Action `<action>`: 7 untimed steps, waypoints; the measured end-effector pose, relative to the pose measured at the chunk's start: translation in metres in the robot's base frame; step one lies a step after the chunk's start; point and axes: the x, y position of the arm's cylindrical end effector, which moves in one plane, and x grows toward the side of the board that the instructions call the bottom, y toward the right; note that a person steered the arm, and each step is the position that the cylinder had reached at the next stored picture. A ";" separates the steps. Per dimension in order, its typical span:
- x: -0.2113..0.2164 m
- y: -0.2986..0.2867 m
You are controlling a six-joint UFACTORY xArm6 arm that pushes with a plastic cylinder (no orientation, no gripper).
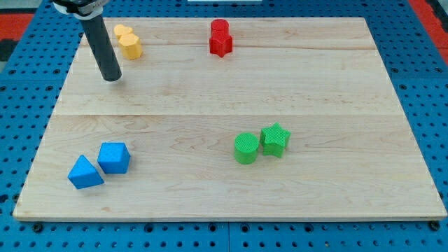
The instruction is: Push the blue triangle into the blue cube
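Blue plastic triangle point(85, 173) near board's bottom-left corner, touching or just beside blue plastic cube point(114, 157); task looks essentially done; at most small closing nudge left; my tip point(112, 78) near top-left corner, well apart, grasping nothing; bare rod.

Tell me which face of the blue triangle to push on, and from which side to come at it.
Push the blue triangle on its lower-left face, coming from the view's bottom left. The blue cube sits right beside it to the upper right, so a short shove that way should meet it. My tip is far off toward the view's top, beside the yellow blocks, and would have to circle round first.
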 end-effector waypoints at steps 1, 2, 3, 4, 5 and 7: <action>0.000 0.000; -0.007 0.000; -0.010 -0.003; -0.018 -0.006; -0.018 -0.006; -0.018 -0.006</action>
